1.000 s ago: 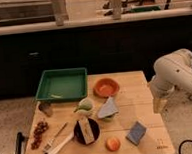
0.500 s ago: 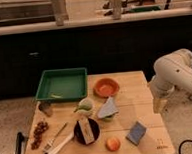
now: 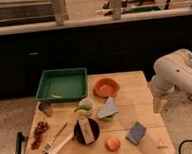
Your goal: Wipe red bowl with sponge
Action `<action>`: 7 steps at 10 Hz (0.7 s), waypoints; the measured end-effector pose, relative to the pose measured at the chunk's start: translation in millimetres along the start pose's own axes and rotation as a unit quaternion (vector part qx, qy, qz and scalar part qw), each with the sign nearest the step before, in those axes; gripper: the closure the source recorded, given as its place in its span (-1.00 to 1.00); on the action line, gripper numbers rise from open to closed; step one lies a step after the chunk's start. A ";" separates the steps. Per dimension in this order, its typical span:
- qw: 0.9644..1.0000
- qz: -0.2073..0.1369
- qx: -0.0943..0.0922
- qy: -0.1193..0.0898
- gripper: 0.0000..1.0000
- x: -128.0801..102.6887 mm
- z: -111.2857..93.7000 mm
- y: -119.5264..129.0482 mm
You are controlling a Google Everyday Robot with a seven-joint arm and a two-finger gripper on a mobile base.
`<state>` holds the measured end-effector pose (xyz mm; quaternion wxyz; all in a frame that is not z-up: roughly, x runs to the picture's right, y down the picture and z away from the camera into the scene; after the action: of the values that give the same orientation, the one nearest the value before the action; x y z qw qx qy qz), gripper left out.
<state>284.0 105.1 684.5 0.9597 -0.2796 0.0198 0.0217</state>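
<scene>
The red bowl (image 3: pixel 106 87) is a small shallow orange-red bowl at the back middle of the wooden table (image 3: pixel 140 90), right of the green tray. The sponge (image 3: pixel 137 133), a flat blue-grey block, lies near the table's front right. My gripper (image 3: pixel 158 105) hangs from the white arm (image 3: pixel 177 74) at the table's right edge, about level with the sponge's far side and well right of the bowl. It touches neither.
A green tray (image 3: pixel 62 85) sits back left. A pale green-white cup (image 3: pixel 85 106), a grey-blue folded triangular piece (image 3: pixel 108 109), a black bowl (image 3: pixel 86 131) holding a box, an orange fruit (image 3: pixel 112 143), grapes (image 3: pixel 39 133) and utensils (image 3: pixel 58 144) fill the middle and front left.
</scene>
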 end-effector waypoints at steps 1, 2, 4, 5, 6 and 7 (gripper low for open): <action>1.000 -0.001 0.000 0.001 -0.60 0.0 0.4 0.5; 1.000 -0.013 0.000 0.007 -0.60 -1.6 1.5 3.6; 0.999 -0.050 0.001 0.016 -0.60 -13.5 3.9 6.8; 0.998 -0.058 0.002 0.021 -0.60 -13.9 4.8 8.7; 0.998 -0.063 0.002 0.024 -0.60 -13.2 5.6 11.4; 0.997 -0.071 0.003 0.027 -0.60 -13.9 6.9 13.5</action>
<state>269.6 119.7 683.7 0.9586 -0.2783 0.0260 -0.0538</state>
